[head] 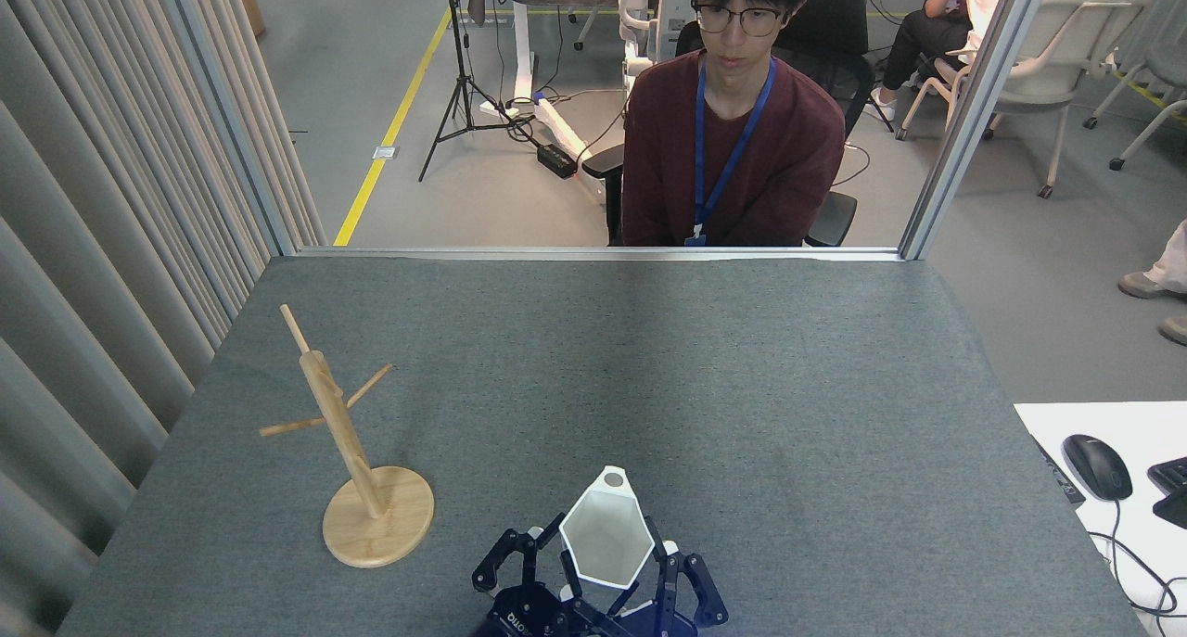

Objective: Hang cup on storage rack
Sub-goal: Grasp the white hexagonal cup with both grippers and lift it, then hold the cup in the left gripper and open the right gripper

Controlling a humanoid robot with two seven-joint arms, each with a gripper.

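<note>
My right gripper (614,572) grips the white faceted cup (607,537) at the near edge of the grey felt table (705,377), one dark finger on each side of the cup's hexagonal rim. The cup's open mouth faces up toward my head, and its small ring handle (613,477) points to the far side, away from me. My left gripper (538,552) sits just left of the cup, its fingers spread apart, the left-hand fingertip close against the cup's left facet; whether it touches the cup I cannot tell.

The bamboo storage rack (345,442) stands well to the left of the cup, its round base (378,528) flat on the felt and its post leaning slightly left in this view. Three thin pegs jut from the post, all bare.

Across the table, beyond the far edge, a person in a maroon sweater (733,155) with a blue lanyard sits facing me. At the right, off the felt, a black computer mouse (1096,466) lies on a white desk (1048,424). Grey curtains (102,201) hang along the left side.
</note>
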